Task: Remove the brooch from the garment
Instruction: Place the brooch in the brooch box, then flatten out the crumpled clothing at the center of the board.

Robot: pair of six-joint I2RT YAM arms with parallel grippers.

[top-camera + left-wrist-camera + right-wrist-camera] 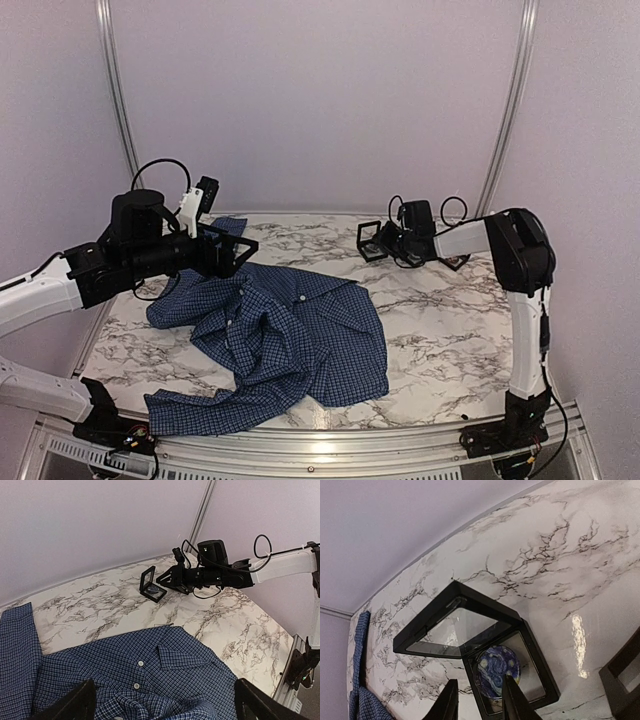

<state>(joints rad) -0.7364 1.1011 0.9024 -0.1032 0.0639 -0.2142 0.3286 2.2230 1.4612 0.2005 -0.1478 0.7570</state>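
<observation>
The garment [290, 340] is soft matt cloth, the table [450, 320] glossy marbled, the box [153, 586] smooth black plastic.

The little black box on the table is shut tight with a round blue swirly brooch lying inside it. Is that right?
Not quite. The little black box is not shut: it is open, with its lid propped up at a slant, as the right wrist view shows. The rest is right: the round blue swirly brooch does lie inside it.
</observation>
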